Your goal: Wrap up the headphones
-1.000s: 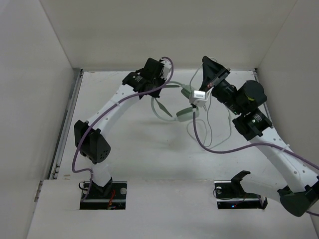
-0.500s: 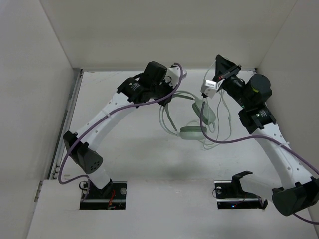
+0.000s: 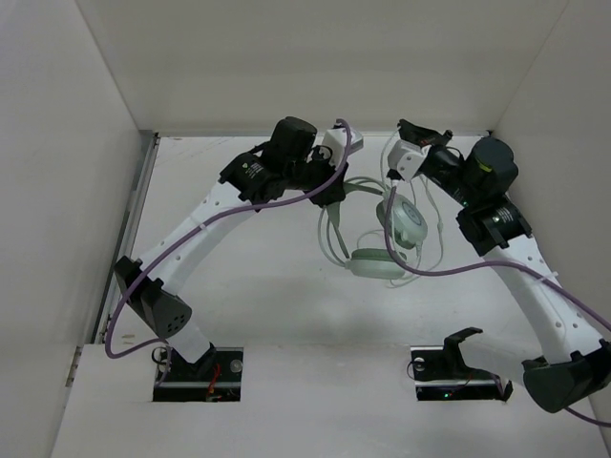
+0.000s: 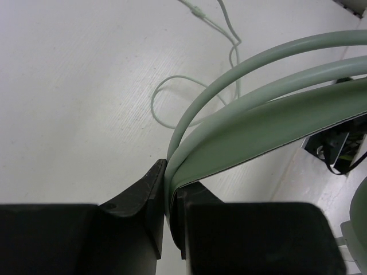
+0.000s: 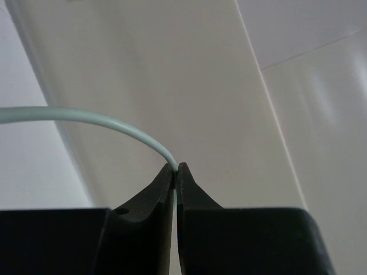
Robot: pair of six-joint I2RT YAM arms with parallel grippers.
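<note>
Mint headphones (image 3: 405, 221) strung btw both arms
L pincer (image 4: 170, 175) clamped on headband (image 4: 269, 123), R pincer (image 5: 175, 168) pinching thin cable (image 5: 86, 117); only wrist cams show it.

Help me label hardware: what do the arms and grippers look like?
The left arm and right arm have white links, black joint housings and a purple cable each. The left gripper and right gripper are black, tapering to narrow tips.

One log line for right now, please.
left fingers: shut on pale mint-green headphones' thin headband; right fingers: shut on thin whitish cable; wrap: unfinished
</note>
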